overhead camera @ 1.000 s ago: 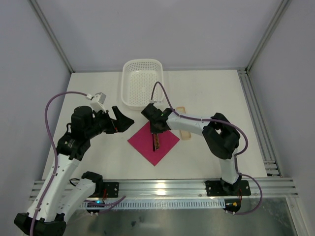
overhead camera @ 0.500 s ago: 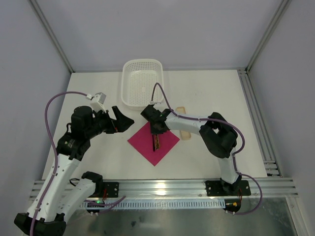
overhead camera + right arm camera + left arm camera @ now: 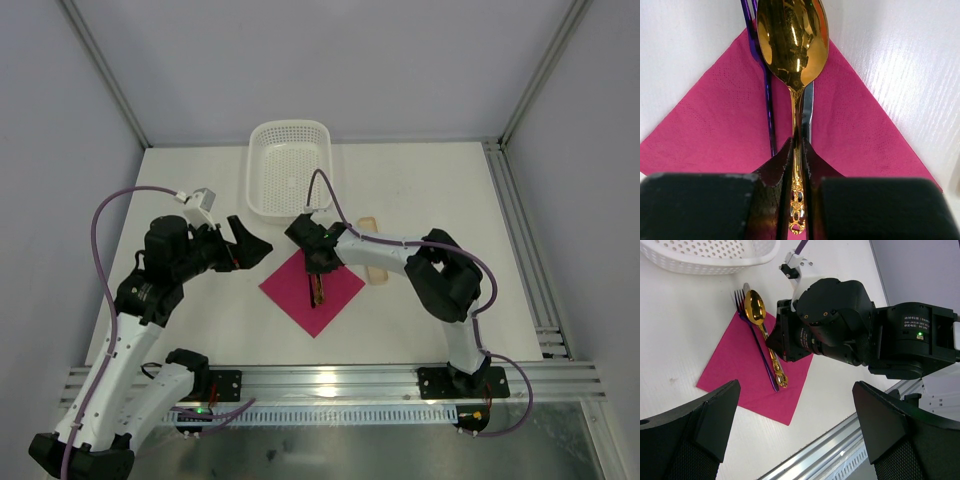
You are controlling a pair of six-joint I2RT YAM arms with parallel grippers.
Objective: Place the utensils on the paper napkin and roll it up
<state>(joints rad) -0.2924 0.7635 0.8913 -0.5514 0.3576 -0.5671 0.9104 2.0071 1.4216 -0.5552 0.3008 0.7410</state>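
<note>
Right wrist view shows the right gripper [image 3: 797, 150] pinching the gold spoon [image 3: 792, 40] down on the paper napkin [image 3: 705, 130], the left gripper [image 3: 252, 240] wide open and empty; placing seems nearly done, so release probably comes next.

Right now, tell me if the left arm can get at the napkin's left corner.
Probably yes: the left gripper hangs open just beside the napkin, whose left corner lies bare. The right gripper, shut on the spoon, sits over the middle.

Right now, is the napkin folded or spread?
Spread: the napkin lies flat as a diamond under the spoon and fork, no corner turned up in view.
</note>
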